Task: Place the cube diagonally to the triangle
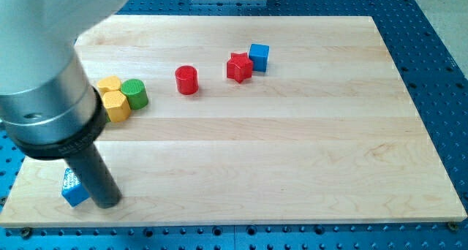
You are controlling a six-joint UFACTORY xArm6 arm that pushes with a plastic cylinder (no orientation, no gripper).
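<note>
On the wooden board (292, 155), the blue cube (259, 56) sat far right beside the red star (238, 66), unmoved; my tip (107, 203), which has no pincer, touched the near-left blue triangle (72, 190).

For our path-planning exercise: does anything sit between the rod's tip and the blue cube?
Yes: the red star sits at the blue cube's lower-left side, on the line from my tip, which is beside the blue triangle at the view's bottom left.

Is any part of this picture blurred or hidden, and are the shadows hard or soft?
Camera view: the arm at the view's left is close and soft-focused; its rod hides part of the blue block, my tip beside it. The red cylinder is sharp; shadows are soft.
</note>
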